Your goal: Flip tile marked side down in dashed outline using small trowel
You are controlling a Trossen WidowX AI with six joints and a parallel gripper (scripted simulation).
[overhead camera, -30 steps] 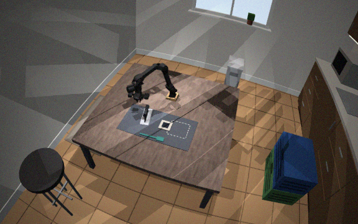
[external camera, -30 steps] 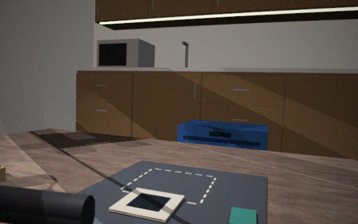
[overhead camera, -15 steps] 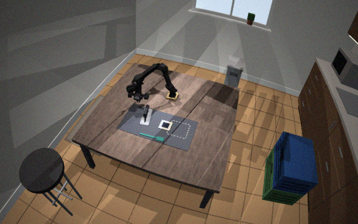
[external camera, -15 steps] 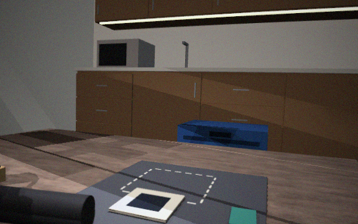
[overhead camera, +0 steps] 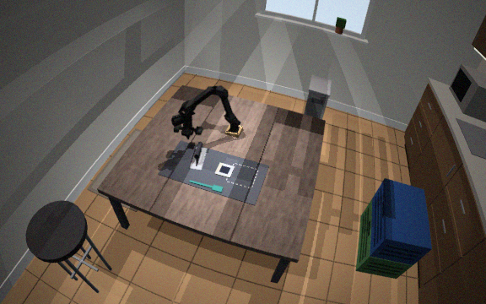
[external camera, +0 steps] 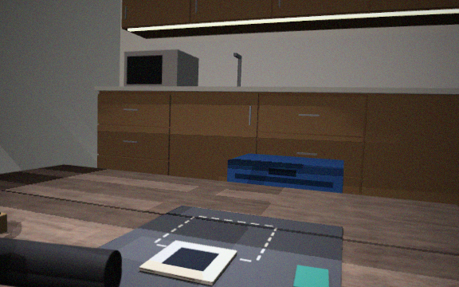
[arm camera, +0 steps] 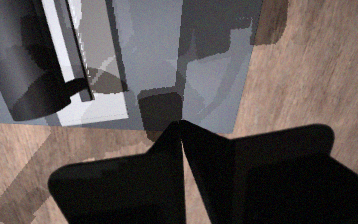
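The white tile [overhead camera: 224, 170] [external camera: 190, 261] lies flat on the grey mat [overhead camera: 243, 195] [external camera: 313, 239] [arm camera: 215, 60] with its dark marked square facing up. It sits at a corner of the dashed outline [overhead camera: 256, 174] [external camera: 233, 221], mostly outside it. The trowel [overhead camera: 197, 158] [external camera: 46, 263] [arm camera: 25, 60] rests on the mat's left part, with its dark handle and pale blade [arm camera: 97, 102]. My gripper [overhead camera: 189, 133] [arm camera: 178, 127] is shut on nothing. It hovers above the mat's back-left edge, apart from the trowel.
A teal flat tool [overhead camera: 206, 186] [external camera: 311, 276] lies on the mat's front part. The arm's base [overhead camera: 234, 131] stands behind the mat. A stool [overhead camera: 56, 230] and a blue crate [overhead camera: 399, 224] stand on the floor beside the table.
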